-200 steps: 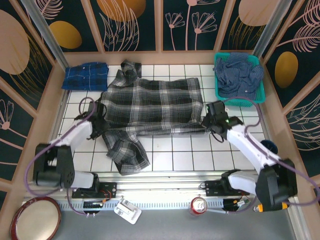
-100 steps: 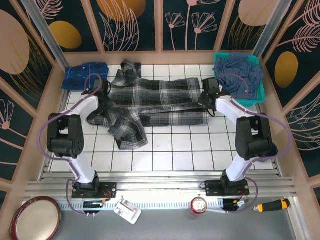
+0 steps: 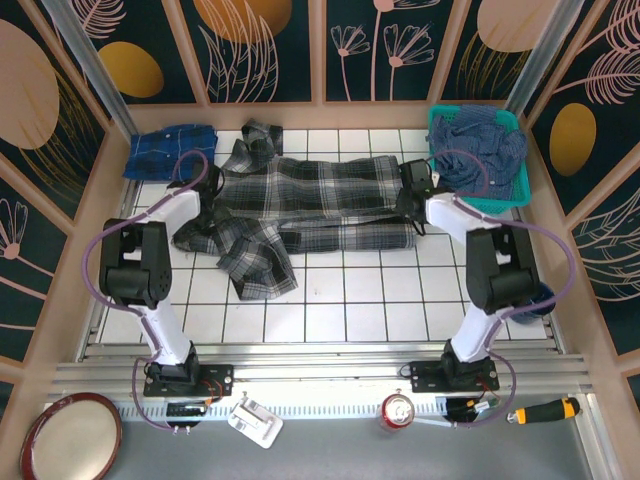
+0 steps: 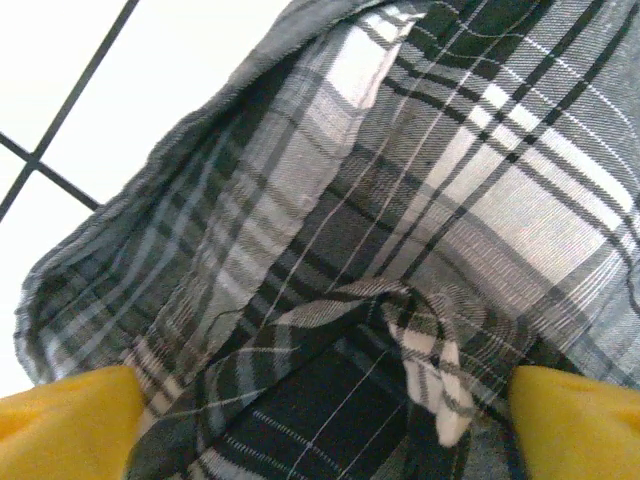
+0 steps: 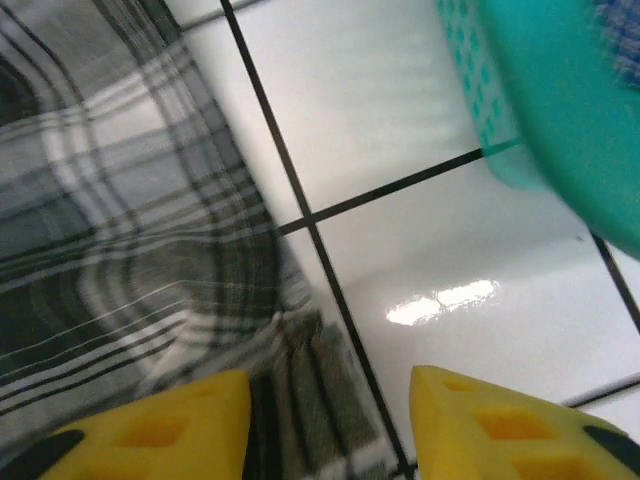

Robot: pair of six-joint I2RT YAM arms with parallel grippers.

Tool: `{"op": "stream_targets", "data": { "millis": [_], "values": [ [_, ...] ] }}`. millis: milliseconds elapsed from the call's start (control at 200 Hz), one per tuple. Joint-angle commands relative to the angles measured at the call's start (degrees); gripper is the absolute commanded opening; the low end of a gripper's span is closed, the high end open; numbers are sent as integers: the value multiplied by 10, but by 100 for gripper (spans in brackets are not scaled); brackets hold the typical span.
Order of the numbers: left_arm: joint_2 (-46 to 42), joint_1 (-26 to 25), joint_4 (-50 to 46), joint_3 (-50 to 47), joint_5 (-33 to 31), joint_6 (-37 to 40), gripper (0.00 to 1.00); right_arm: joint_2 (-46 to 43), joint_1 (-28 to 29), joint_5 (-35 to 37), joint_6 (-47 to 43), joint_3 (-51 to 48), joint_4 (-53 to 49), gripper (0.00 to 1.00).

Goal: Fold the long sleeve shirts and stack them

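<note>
Cloth fills the teal plastic basket (image 3: pixel 497 205) at upper right of the top view: the dull navy shirt (image 3: pixel 478 145), heaped inside. We see the grey plaid shirt (image 3: pixel 320 195) lying in a band across the middle of the white tabletop (image 3: pixel 350 290), and the blue plaid shirt (image 3: pixel 170 150) folded at upper left. The left end effector (image 4: pixel 320 420) and right end effector (image 5: pixel 330 420) sit at the band's two ends, each with fingers apart.

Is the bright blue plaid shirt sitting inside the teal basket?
No, the blue plaid shirt lies folded at the far left corner of the table; the teal basket holds a navy shirt.
</note>
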Motion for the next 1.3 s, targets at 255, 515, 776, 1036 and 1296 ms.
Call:
{"op": "stream_targets", "data": {
  "millis": [255, 515, 776, 1036, 1296],
  "values": [
    [-34, 3, 38, 2, -3, 10, 97, 9, 161, -73, 29, -68, 114, 55],
    [39, 3, 62, -4, 14, 10, 89, 73, 103, -32, 16, -82, 110, 53],
    [-13, 3, 96, -111, 48, -7, 88, 7, 21, -142, -59, -163, 147, 55],
    [-151, 3, 32, -119, 28, -13, 97, -175, 152, -27, -59, -170, 58, 76],
    [-215, 3, 33, -150, 38, -31, 98, -100, 456, -43, -52, -102, 166, 88]
  ]
}}
